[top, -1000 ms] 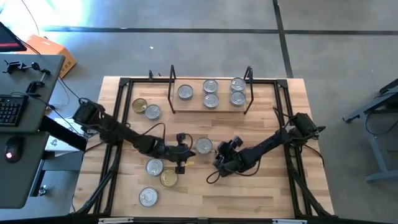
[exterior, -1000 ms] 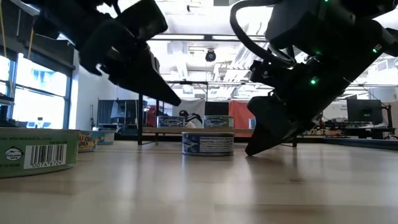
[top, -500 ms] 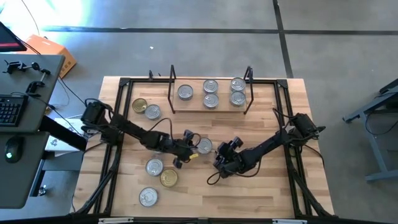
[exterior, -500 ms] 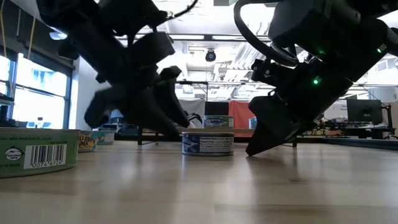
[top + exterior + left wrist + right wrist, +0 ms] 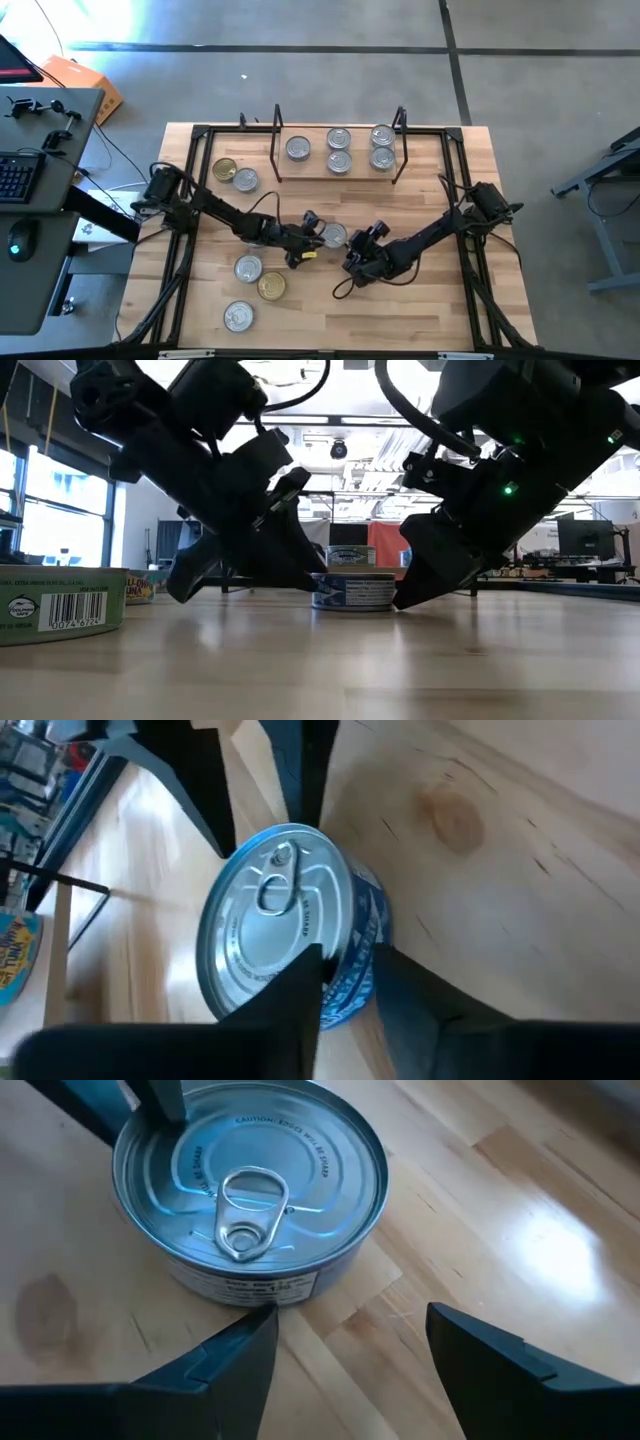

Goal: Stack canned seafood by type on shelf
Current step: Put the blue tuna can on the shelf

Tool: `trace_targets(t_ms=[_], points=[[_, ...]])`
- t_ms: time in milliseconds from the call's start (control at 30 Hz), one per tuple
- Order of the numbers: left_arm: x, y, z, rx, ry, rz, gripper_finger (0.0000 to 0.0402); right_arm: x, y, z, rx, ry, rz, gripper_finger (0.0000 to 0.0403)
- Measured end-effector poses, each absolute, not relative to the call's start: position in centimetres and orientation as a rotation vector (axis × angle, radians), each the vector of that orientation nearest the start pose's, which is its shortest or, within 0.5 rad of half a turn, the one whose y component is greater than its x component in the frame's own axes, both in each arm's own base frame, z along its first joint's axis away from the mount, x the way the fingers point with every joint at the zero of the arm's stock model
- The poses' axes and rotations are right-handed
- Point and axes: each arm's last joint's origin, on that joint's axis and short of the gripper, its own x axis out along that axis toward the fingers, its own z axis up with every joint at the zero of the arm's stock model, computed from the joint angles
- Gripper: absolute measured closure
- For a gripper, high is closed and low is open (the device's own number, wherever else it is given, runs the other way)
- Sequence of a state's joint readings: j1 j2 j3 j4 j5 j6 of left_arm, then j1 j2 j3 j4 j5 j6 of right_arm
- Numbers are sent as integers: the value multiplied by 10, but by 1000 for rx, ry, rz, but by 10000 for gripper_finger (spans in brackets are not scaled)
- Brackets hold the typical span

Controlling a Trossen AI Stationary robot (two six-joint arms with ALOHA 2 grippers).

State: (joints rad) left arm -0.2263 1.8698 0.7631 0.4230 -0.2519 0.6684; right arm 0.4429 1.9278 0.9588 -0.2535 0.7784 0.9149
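Observation:
A flat tin (image 5: 333, 236) with a silver ring-pull lid and a blue label stands on its base on the wooden table between both grippers. My left gripper (image 5: 345, 982) comes from the table's left and is closed on the tin's near rim. My right gripper (image 5: 350, 1335) stands open just right of the tin (image 5: 250, 1190), which lies ahead of its fingertips, not between them. The shelf (image 5: 338, 176) at the far edge carries several silver tins on its board. My left gripper has the tin's rim (image 5: 335, 970) on the side toward the table's left between its two fingers. One finger (image 5: 300, 990) lies over the lid and the other (image 5: 400, 995) stands against the blue side wall. The fingers slant down from the left. The tin rests flat on the table.
Loose tins lie left of the shelf, one gold (image 5: 225, 169) and one silver (image 5: 245, 180). More lie near the front left: silver (image 5: 248, 268), gold (image 5: 271, 287), silver (image 5: 238, 316). A green-labelled tin (image 5: 60, 605) shows close in the low view. A black frame edges the table.
My left gripper has sunk toward the table and gone right to the tin while rolling about its own line. Its fingers spread apart, then narrowed round the tin's rim. The tin has slid a little toward my right gripper.

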Motion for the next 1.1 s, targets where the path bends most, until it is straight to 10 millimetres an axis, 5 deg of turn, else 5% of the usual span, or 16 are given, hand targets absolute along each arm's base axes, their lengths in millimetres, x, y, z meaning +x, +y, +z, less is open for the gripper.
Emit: trace_targets(t_ms=[233,500,800,967,1100], points=[[325,-87,109,629,617,-255,396,304,142,104,85,644,-677,155],[326,-125,136,639,500,-299,335,302,142,105,79,610,-717,155],[329,-114,122,639,586,-246,247,303,141,105,90,610,-714,155],[334,-105,104,656,627,-300,249,304,141,105,76,611,-705,155],[334,-106,97,679,643,-260,294,302,145,106,40,612,-691,155]])
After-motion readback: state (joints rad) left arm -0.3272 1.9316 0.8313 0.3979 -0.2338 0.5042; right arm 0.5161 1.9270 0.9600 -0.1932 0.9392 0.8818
